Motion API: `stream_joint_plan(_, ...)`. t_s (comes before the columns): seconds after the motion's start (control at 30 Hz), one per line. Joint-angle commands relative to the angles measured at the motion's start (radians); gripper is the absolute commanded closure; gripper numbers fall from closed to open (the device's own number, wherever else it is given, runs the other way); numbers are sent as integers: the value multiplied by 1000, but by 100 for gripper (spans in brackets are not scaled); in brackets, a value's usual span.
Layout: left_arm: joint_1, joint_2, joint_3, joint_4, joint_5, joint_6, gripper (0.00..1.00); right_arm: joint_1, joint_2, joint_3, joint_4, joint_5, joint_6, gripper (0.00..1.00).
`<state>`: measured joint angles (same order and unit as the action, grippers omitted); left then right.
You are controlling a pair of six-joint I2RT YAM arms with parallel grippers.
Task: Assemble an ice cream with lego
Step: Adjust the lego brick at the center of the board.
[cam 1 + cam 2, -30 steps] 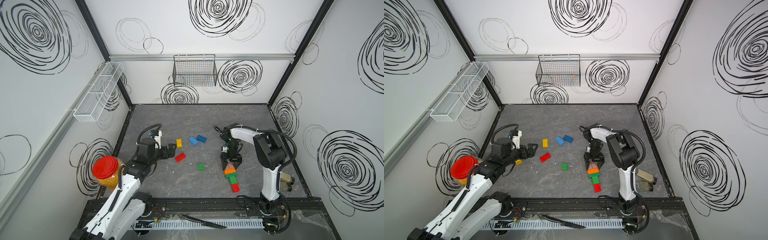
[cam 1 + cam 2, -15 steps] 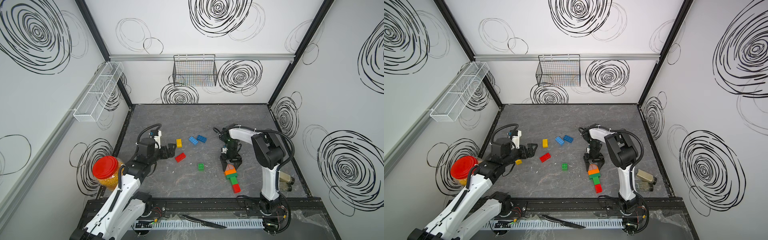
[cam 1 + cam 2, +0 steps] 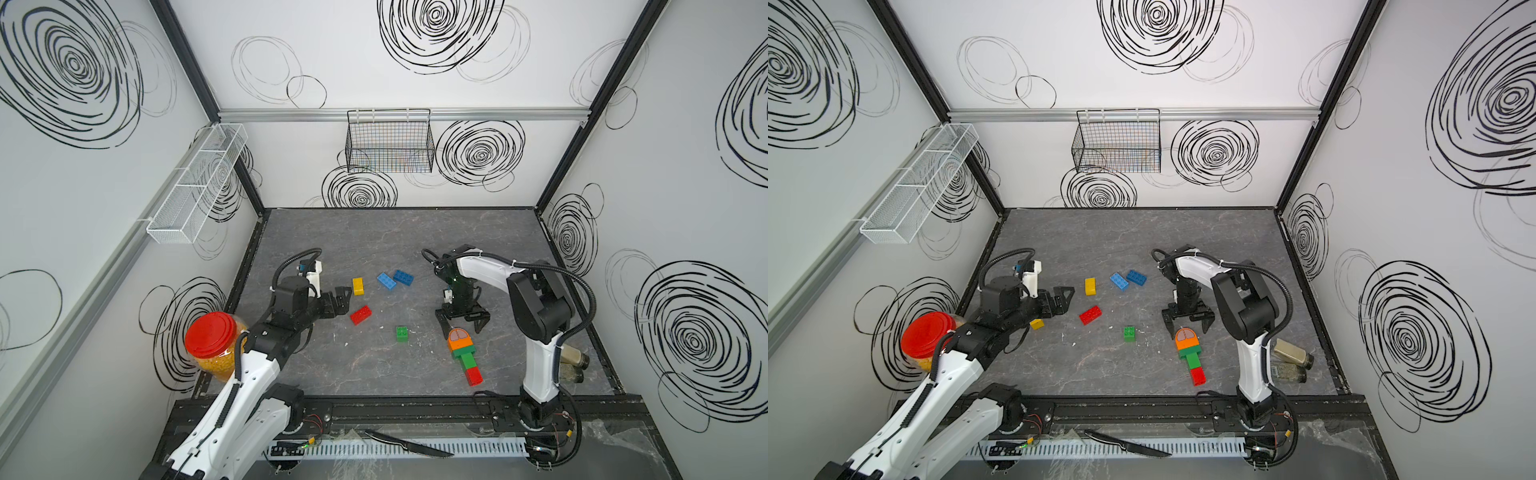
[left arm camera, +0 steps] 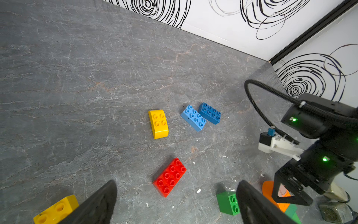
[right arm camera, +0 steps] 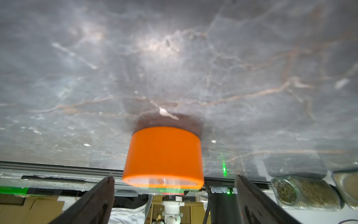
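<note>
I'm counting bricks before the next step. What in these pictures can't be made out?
Small yellow brick: left wrist view, cut by the frame edge and a left gripper finger.
Green brick: same view, partly behind the other finger.
Green and red pieces of the lego stack: right wrist view, blurred, almost all behind the orange dome.
Spice bottles: in a top view, partly behind the right arm.

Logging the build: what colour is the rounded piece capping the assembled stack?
The rounded piece is orange, clearest in the right wrist view.
</note>
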<state>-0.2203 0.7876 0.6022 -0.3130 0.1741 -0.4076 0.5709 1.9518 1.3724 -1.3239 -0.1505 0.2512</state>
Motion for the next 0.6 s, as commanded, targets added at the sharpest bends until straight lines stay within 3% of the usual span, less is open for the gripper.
stream_joint_plan(0.0,6,-15,2,26,-17,1,1,51,-125,-5,21,69,87,0)
stream_joint_plan(0.27,-6,-25,1,24,-42,4,1,218,-321,-110,175,186,290,3)
stream_joint_plan(0.37,-19,-26,1,19,-58,4,1,293,-368,-163,238,225,376,16)
stream_joint_plan(0.47,-33,-32,1,15,-81,6,1,358,-400,-210,287,273,457,36)
stream_joint_plan(0.57,-43,-37,-1,15,-98,4,1,423,-416,-245,324,320,521,46)
